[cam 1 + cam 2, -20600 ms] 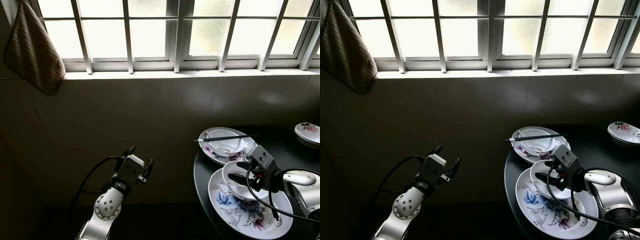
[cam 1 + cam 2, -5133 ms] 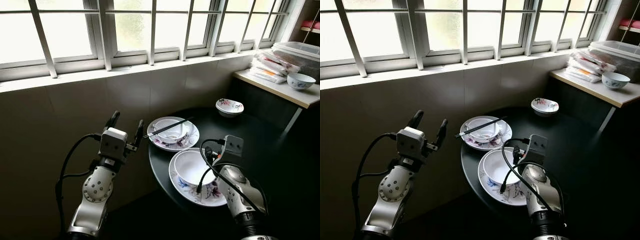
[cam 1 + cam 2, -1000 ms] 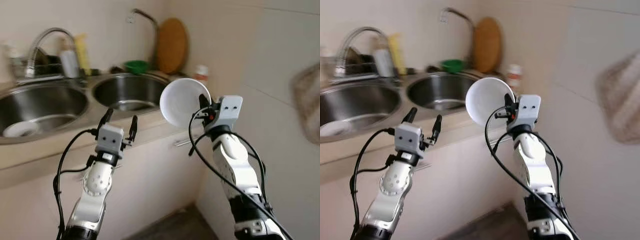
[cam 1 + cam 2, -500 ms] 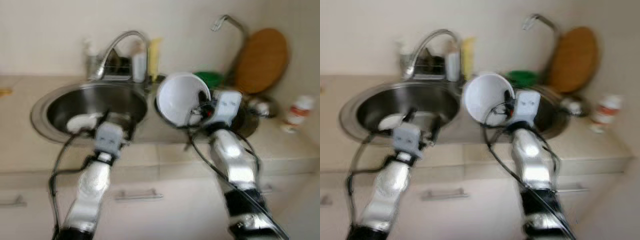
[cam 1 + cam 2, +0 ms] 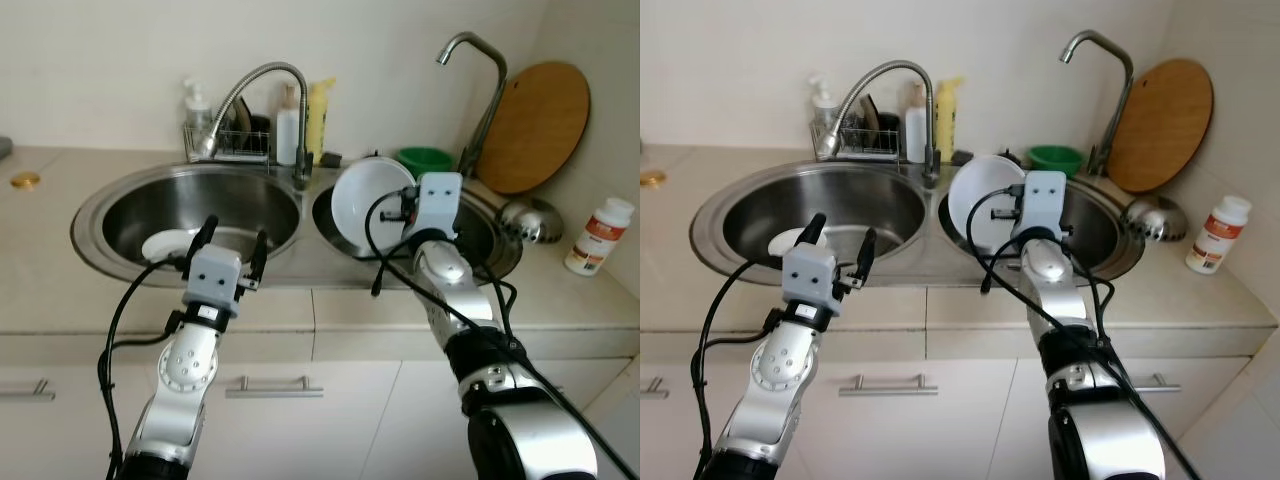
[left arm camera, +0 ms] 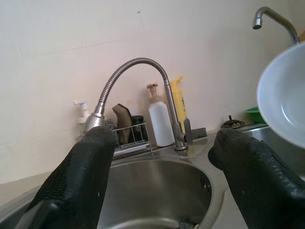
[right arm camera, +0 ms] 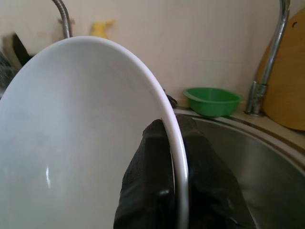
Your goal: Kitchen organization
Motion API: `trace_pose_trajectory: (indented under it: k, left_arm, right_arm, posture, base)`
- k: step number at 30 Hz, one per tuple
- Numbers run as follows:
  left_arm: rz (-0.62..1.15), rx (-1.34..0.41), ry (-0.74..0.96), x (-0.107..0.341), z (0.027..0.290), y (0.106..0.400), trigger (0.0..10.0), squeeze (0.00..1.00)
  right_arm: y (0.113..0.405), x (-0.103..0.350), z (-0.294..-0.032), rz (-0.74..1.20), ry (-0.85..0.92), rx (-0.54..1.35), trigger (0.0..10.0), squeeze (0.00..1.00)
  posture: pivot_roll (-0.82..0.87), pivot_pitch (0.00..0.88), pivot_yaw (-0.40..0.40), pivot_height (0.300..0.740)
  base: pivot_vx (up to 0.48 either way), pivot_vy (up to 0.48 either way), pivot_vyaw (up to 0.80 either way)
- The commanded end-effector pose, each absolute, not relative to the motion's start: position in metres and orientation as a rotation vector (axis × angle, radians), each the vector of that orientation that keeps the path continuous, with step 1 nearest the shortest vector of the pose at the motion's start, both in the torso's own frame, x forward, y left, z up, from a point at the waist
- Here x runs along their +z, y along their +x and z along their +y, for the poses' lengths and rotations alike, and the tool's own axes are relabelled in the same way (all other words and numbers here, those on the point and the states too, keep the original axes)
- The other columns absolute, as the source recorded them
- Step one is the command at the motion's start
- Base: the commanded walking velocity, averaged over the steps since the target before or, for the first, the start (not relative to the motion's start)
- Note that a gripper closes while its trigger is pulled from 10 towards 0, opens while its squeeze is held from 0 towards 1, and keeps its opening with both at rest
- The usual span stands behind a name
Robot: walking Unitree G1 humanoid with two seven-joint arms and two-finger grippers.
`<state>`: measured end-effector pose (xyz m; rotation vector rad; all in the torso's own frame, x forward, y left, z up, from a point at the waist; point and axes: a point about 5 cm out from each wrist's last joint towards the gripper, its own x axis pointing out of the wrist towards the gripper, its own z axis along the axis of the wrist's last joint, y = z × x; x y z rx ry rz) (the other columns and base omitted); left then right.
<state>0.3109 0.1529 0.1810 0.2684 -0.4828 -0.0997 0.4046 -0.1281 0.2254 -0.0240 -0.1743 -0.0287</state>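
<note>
Head view, right gripper (image 5: 403,212) raised (pinching white bowl (image 5: 366,205)), tilted

We record two silver, rounded metal arms, the left arm (image 5: 185,375) bearing a disc joint with a ring of small dark screw holes, the right arm (image 5: 462,310) ending below in a broad, grey-silver cylindrical segment. Each carries a pale grey, boxy wrist housing with two small dark dots. Looping black cables (image 5: 120,330) trail both; gripper fingers (image 6: 81,181) are black, long, rough-textured.
</note>
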Motion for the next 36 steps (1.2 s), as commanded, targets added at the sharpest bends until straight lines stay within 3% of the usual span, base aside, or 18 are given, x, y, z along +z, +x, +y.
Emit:
trace_pose_trajectory:
  k: [1, 4, 8, 21, 22, 36]
  left_arm:
    - [-0.499, -0.102, 0.28, 0.185, 0.151, 0.31, 10.0, 0.0]
    - [-0.499, -0.099, 0.282, 0.185, 0.152, 0.31, 10.0, 0.0]
    - [-0.503, -0.102, 0.279, 0.185, 0.151, 0.31, 10.0, 0.0]
    - [-0.499, -0.101, 0.278, 0.183, 0.15, 0.308, 10.0, 0.0]
    - [-0.498, -0.1, 0.278, 0.182, 0.15, 0.308, 10.0, 0.0]
    - [-0.49, -0.098, 0.284, 0.181, 0.151, 0.308, 10.0, 0.0]
  right_arm:
    - [0.407, 0.225, -0.128, -0.159, -0.091, -0.043, 10.0, 0.0]
    - [0.41, 0.218, -0.128, -0.131, -0.316, -0.079, 10.0, 0.0]
    - [0.414, 0.215, -0.123, -0.112, -0.453, -0.079, 10.0, 0.0]
    - [0.417, 0.217, -0.125, -0.113, -0.594, -0.148, 10.0, 0.02]
    - [0.417, 0.215, -0.125, -0.101, -0.591, -0.146, 10.0, 1.0]
    - [0.415, 0.2, -0.127, -0.035, -0.52, -0.135, 10.0, 1.0]
  posture:
    - [0.01, 0.0, -0.072, 0.74]
    - [0.01, 0.0, -0.073, 0.74]
    - [0.01, 0.0, -0.073, 0.74]
    - [0.02, 0.0, -0.087, 0.74]
    - [0.02, 0.0, -0.089, 0.74]
    - [0.02, 0.0, -0.084, 0.74]
  base:
    - [0.0, 0.0, 0.0]
    - [0.0, 0.0, 0.0]
    - [0.0, 0.0, 0.0]
    - [0.0, 0.0, 0.0]
    - [0.0, 0.0, 0.0]
    - [0.0, 0.0, 0.0]
